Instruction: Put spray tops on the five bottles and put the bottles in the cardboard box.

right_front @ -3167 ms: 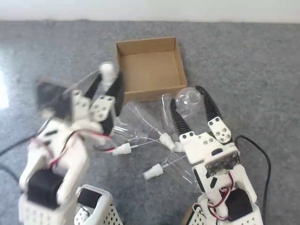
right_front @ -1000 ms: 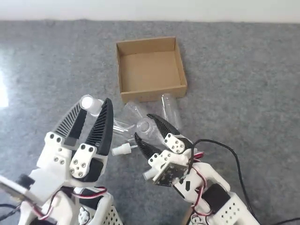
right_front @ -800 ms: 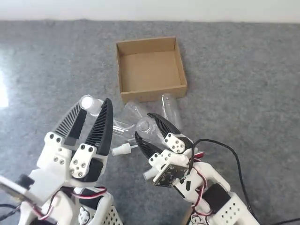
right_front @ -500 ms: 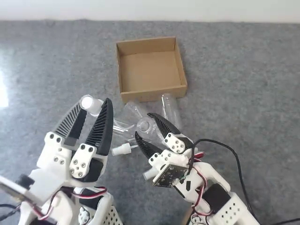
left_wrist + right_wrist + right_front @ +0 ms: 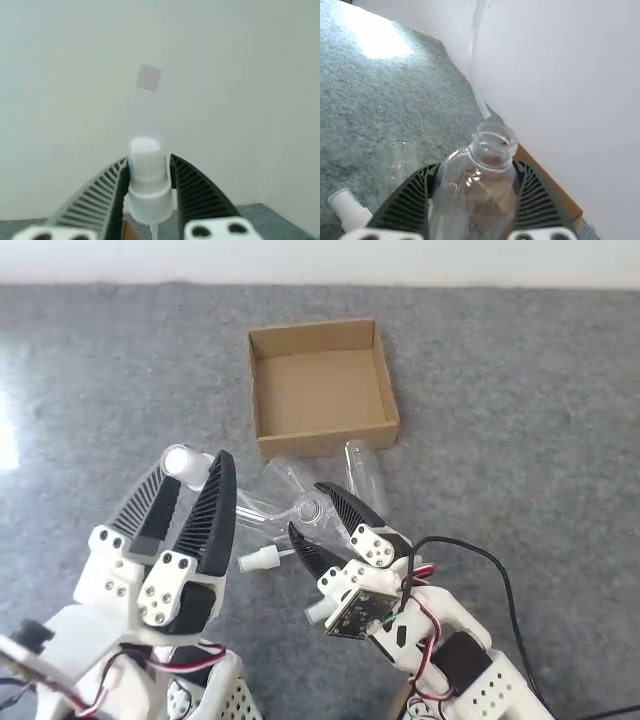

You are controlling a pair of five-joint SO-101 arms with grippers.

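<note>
Spray top [image 5: 148, 176], a smooth white plastic cylinder, is clamped in the left gripper [image 5: 200, 461] between ribbed black jaws, held aloft. The right gripper [image 5: 307, 508] squeezes a clear round bottle [image 5: 474, 196], neck open. Other clear bottles [image 5: 362, 468] lie just beside the square cardboard box [image 5: 325, 437].

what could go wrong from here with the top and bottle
1. The tube under the top in the left gripper ends by the rim of the bottle, not clearly inside; it could catch and bend.
2. The right gripper holds the smooth clear bottle by its sides; pushing the top on might make it slip or tilt.
3. Loose bottles lie near both grippers and might get knocked.
</note>
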